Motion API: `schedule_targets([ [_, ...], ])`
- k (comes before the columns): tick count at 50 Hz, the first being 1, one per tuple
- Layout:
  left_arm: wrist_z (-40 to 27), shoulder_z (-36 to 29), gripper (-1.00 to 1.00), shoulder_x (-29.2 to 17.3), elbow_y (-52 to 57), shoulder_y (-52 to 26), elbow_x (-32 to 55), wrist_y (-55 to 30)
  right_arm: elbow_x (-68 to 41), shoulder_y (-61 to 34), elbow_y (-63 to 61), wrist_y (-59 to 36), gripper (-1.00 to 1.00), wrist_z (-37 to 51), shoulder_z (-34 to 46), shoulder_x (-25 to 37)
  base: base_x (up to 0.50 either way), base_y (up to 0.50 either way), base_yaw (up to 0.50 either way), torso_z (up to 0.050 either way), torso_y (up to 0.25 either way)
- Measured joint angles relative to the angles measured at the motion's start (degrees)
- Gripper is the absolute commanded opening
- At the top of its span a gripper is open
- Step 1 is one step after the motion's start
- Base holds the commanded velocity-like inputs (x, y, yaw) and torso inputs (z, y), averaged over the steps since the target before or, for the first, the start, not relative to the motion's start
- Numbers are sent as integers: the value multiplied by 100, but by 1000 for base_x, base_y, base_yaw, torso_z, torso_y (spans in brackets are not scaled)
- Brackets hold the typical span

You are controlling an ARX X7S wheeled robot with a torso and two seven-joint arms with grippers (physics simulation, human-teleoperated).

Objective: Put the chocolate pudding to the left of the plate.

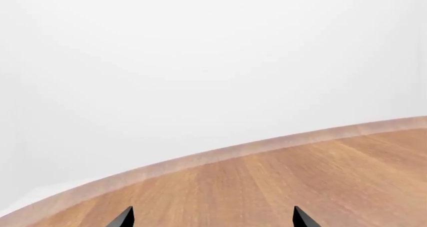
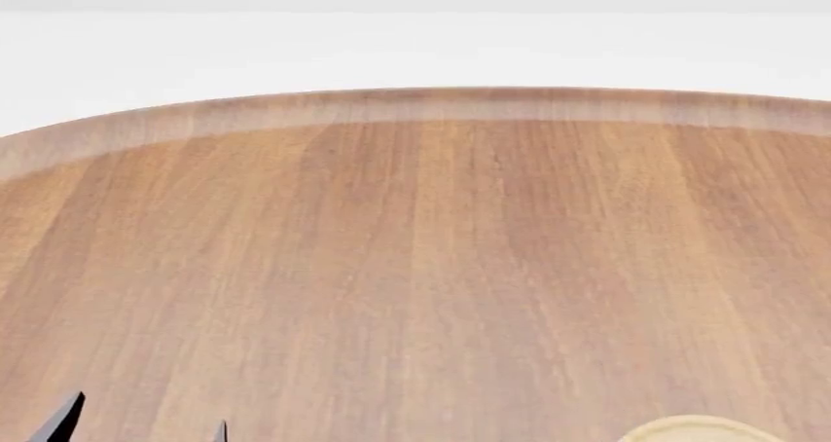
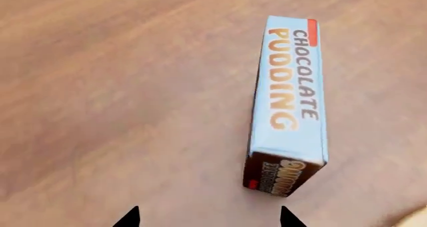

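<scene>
Lying ahead of the jaws: the small rectangular chocolate pudding box with a light blue top and dark brown sides (image 3: 288, 107) rests on the brown wooden table (image 3: 120, 87), just beyond the right gripper (image 3: 208, 218) and offset toward one fingertip.
Long axis: runs away from the right wrist camera, roughly along the approach line.
Right jaws: spread wide, empty.
Left gripper (image 1: 213, 218): tips apart, holding nothing, over bare table.
Plate: a pale tan round wooden plate (image 2: 702, 430) peeks in at the head view's lower edge.
Nearer arm: the right, by my judgement.
</scene>
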State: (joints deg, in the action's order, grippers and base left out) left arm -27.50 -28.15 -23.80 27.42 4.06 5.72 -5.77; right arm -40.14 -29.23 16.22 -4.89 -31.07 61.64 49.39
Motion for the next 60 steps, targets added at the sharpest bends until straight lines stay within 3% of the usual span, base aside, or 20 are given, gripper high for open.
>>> schedule_targets([
  [12, -27, -6, 100, -24, 44, 22, -7, 3, 78, 1179, -1503, 1084, 100, 964, -83, 842, 0, 0, 0, 0, 0],
  [25, -73, -12, 100, -68, 166, 77, -39, 14, 400, 1977, -3302, 1696, 100, 3106, -392, 1327, 0, 0, 0, 0, 0],
  [36, -241, -22, 100, -141, 508, 221, -279, -1, 1144, 2316, -4502, 1638, 100, 5151, -733, 1234, 0, 0, 0, 0, 0],
  [46, -502, -55, 100, -231, 910, 462, -759, 275, 2579, 2495, -5339, 832, 100, 6888, -883, 802, 0, 0, 0, 0, 0],
  [60, -899, -186, 100, -438, 1310, 832, -1663, 1037, 3996, 2770, -6196, 662, 100, 8100, -856, 384, 0, 0, 0, 0, 0],
])
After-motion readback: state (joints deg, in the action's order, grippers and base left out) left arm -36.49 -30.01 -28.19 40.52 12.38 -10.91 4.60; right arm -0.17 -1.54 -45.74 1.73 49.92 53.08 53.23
